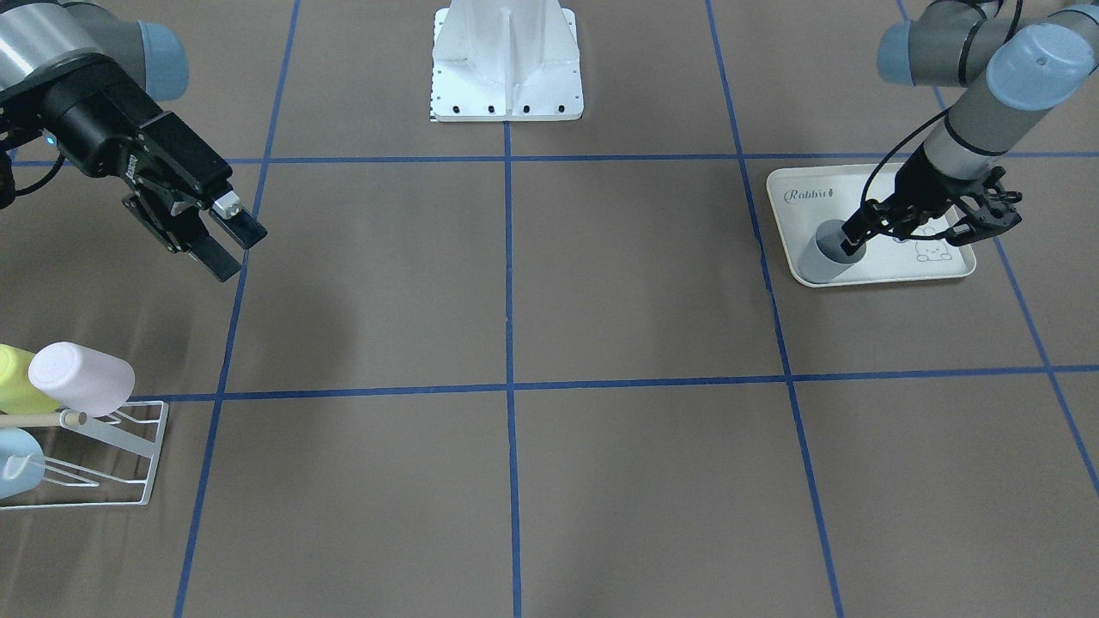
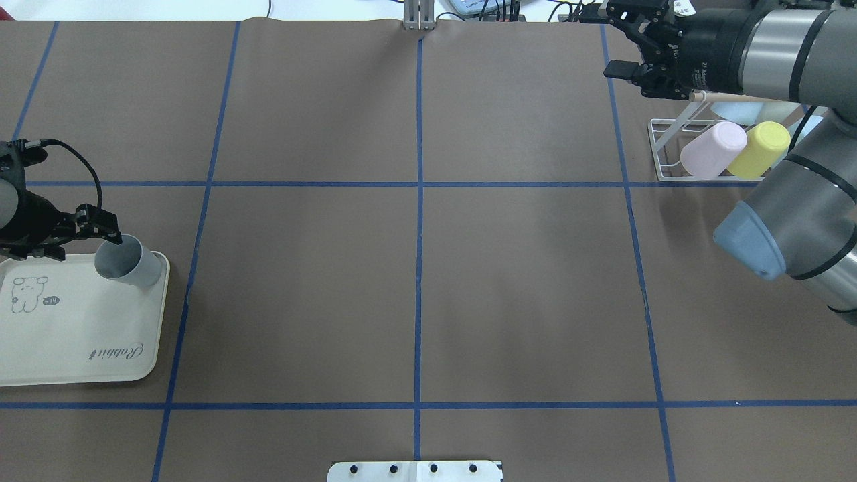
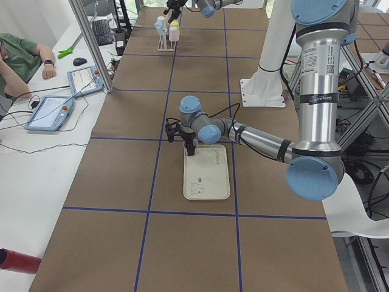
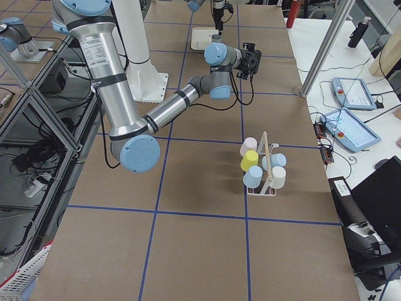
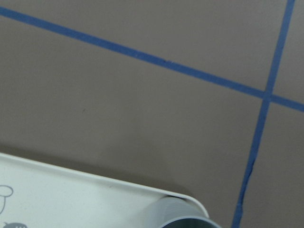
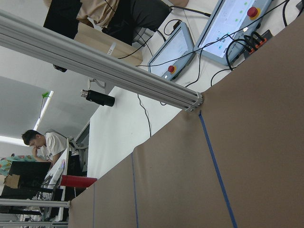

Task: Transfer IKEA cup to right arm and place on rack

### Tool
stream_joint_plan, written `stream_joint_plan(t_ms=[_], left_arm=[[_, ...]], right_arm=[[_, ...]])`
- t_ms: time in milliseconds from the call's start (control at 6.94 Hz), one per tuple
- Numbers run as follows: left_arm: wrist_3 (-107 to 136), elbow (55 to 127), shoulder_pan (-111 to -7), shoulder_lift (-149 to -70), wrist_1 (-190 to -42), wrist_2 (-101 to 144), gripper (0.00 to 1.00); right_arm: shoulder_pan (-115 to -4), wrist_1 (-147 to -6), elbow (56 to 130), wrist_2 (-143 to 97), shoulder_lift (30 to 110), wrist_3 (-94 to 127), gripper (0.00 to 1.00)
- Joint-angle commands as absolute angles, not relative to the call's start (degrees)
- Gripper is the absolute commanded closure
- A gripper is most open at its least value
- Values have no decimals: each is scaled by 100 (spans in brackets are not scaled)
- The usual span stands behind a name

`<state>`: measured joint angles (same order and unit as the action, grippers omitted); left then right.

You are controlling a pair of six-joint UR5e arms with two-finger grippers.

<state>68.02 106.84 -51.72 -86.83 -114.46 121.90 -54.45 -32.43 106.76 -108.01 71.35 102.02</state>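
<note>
At the left edge of the desk (image 2: 415, 288) in the overhead view, the left claw (image 2: 70, 244) is hanging over the cream rabbit-print tray (image 2: 80, 335) with its fingers spread wide. One fingertip is hovering just above the mouth of the grey cup (image 2: 134, 268), while the other is sitting well out over the tray, so the claw is pinching nothing. The cup is resting on the tray, in the corner farthest from the robot and nearest the desk's middle, just inside the rim. It is probably standing upright, though the slanted camera angles are making that hard to confirm.

Across the middle, blue tape lines (image 2: 418, 201) are dividing the brown desk cover into squares, and the white base plate (image 2: 415, 472) is sitting at the near edge.

On the right, the right arm (image 2: 790, 40) is reaching forward above the rack (image 2: 659, 157). The right claw (image 1: 230, 242) is hovering raised off the desk, apart from the rack, with its fingers parted and nothing between them. The rack is standing near the desk's right end, carrying a pink cup (image 2: 713, 148), a yellow cup (image 2: 760, 148) and a pale blue cup (image 1: 17, 463) on its prongs, with the wooden rod (image 1: 34, 421) running between them.
</note>
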Motion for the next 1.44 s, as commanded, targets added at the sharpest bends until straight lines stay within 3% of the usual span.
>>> stream_joint_plan(t_ms=[0,432,576,720,864,1296], left_arm=[[6785,10687,-5124,-8578,-11470,12190,0],[6785,10661,-4896,-8578,-11461,12164,1],[6794,10652,-4869,-8578,-11452,12155,31],[6785,10644,-4869,-8578,-11452,12155,75],[6794,10635,-4860,-8587,-11452,12155,87],[6794,10644,-4808,-8631,-11461,12173,85]], right_arm=[[-5432,-3243,10653,-10793,7119,10195,0],[-5432,-3243,10644,-10793,7119,10195,0],[-5432,-3243,10644,-10802,7119,10195,0],[-5432,-3243,10635,-10793,7119,10187,0],[-5432,-3243,10626,-10793,7128,10169,0],[-5432,-3243,10626,-10802,7137,10151,0]])
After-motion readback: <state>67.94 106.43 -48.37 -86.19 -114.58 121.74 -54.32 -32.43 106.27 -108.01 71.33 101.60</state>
